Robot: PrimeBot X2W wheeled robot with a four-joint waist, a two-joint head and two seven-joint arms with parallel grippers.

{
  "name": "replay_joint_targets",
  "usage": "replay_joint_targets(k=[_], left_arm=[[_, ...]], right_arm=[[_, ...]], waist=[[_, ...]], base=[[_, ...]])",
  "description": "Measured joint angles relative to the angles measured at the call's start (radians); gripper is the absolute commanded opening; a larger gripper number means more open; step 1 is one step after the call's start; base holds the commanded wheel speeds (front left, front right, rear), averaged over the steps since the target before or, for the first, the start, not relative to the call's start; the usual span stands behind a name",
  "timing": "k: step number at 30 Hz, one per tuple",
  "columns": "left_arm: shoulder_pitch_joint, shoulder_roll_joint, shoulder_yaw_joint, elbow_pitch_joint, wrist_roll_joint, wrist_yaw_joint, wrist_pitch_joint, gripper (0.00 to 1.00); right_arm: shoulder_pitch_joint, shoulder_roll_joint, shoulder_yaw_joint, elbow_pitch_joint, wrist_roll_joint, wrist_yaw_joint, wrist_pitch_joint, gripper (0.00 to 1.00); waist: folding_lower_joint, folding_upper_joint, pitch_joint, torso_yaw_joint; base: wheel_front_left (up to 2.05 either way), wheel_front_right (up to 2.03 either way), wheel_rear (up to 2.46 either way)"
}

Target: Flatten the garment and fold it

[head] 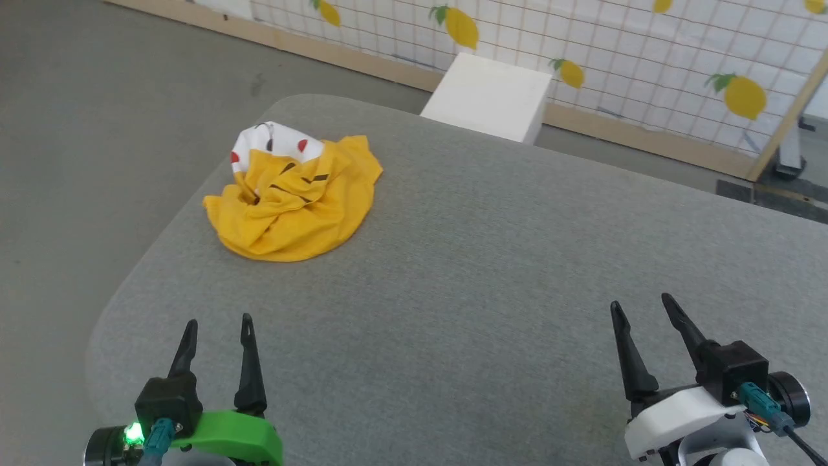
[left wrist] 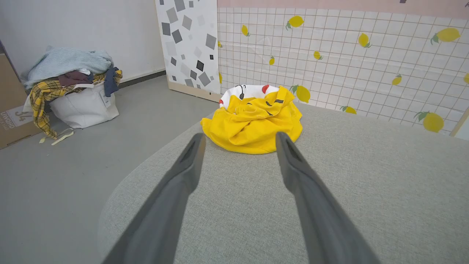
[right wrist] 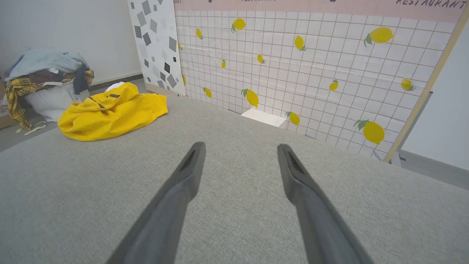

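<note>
- The mustard-yellow T-shirt [head: 294,200] lies in a crumpled mound near the far left corner of the grey padded table [head: 491,272]. The white printed patch with red dots is pushed up at the back.
- It is so bunched that I can't pick out sleeves, collar or hem. I judge flattening hasn't begun.
- The left gripper [head: 218,319] hangs well above the near edge, fingers spread wide and holding nothing. It points almost straight at the mound but is well apart from it, which looks like a ready stance for reaching in.
- The right gripper [head: 640,300] is also splayed and empty, over bare table with the shirt far off to its left.
- A white bag heaped with clothes [left wrist: 78,99] sits on the floor beyond the table.
</note>
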Motion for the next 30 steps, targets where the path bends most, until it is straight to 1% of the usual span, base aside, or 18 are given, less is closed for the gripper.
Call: replay_joint_targets(k=[8,30], left_arm=[[0.01,0.0,0.005,0.0,-0.008,0.004,-0.015,1.0],[0.03,0.0,-0.004,-0.003,-0.03,0.03,-0.062,1.0]], right_arm=[[-0.001,0.0,0.002,0.014,0.001,0.0,-0.017,1.0],[-0.016,0.0,0.0,0.045,0.001,0.0,-0.062,1.0]], waist=[[0.0,0.0,-0.002,0.054],[0.0,0.0,-0.003,0.157]], base=[[0.0,0.0,0.0],[0.0,0.0,0.0]])
